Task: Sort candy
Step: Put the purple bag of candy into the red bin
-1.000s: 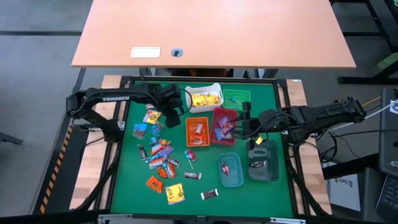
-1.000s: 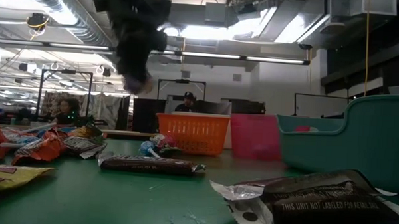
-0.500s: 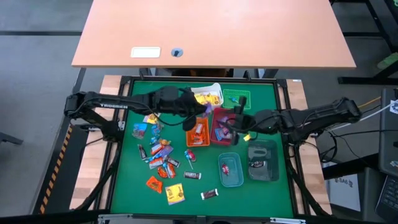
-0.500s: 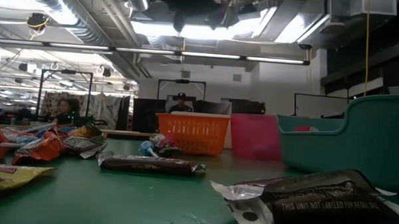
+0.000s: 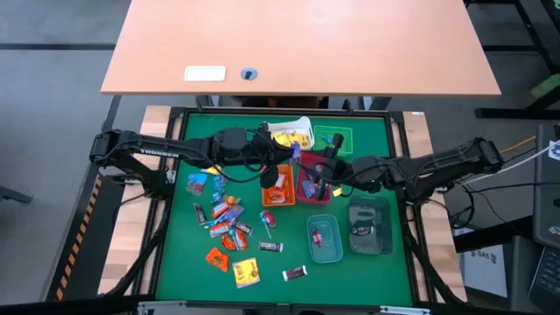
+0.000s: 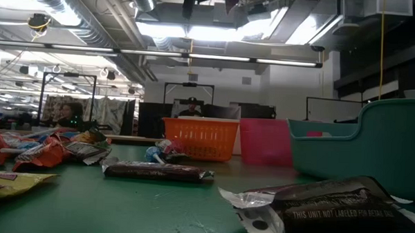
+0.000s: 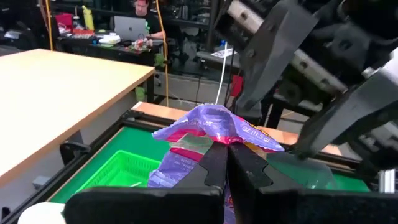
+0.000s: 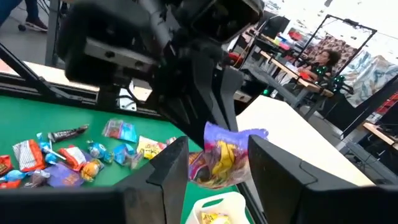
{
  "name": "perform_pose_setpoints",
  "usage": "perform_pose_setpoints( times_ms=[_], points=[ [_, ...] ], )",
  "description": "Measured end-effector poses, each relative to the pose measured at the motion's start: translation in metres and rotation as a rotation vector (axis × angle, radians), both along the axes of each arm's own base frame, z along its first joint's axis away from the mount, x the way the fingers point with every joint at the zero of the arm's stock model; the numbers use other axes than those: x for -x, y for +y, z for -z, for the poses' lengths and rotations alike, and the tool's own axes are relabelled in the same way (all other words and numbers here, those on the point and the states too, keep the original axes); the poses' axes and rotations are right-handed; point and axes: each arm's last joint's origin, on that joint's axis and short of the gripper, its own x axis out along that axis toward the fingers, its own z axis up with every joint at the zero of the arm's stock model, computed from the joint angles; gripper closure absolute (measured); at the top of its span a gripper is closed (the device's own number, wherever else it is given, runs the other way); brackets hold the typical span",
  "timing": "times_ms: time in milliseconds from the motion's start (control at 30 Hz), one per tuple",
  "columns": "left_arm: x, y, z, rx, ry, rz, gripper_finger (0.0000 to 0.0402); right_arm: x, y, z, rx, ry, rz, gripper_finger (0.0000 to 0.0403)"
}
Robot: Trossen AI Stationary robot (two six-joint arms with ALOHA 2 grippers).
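My left gripper [image 5: 288,163] reaches across from the table's left and hangs above the gap between the orange bin [image 5: 278,187] and the red bin [image 5: 308,188]. It is shut on a purple-wrapped candy [image 7: 208,127]. My right gripper [image 5: 315,178] comes in from the right and is open. In its wrist view its two fingers [image 8: 171,167] stand on either side of that same candy [image 8: 222,152]; I cannot tell whether they touch it. The loose candy pile [image 5: 224,217] lies on the green mat at left. My left gripper pinches the purple candy between its two fingertips [image 7: 216,157], at the middle of the wrapper's lower edge [image 7: 219,139]. The candy is lifted clear above the bins, and the crinkled wrapper fans out beyond the fingertips.
A white bin [image 5: 296,136] and a green bin [image 5: 335,139] stand at the far edge, a teal bin [image 5: 325,239] and a clear bin [image 5: 370,229] nearer. Single sweets [image 5: 246,272] lie near the front edge. People sit in the room behind [image 6: 188,106].
My left gripper has risen from the candy pile and travelled toward the table's right, carrying the purple candy, until it hangs over the orange and red bins. My right gripper has moved from above the red bin toward the table's left and met it there.
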Motion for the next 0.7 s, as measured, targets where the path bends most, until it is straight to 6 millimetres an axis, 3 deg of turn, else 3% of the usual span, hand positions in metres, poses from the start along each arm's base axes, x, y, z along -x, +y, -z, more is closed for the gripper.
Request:
perform_pose_setpoints(
  times_ms=[567,700],
  points=[
    [-0.001,-0.012,-0.002,-0.001,-0.025,0.035,0.0401,-0.003,0.001,0.006,0.011,0.038,-0.001,0.0238],
    [-0.001,-0.013,-0.002,0.0,-0.024,0.039,0.0401,-0.003,0.001,0.006,0.012,0.039,-0.001,0.0262]
  ],
)
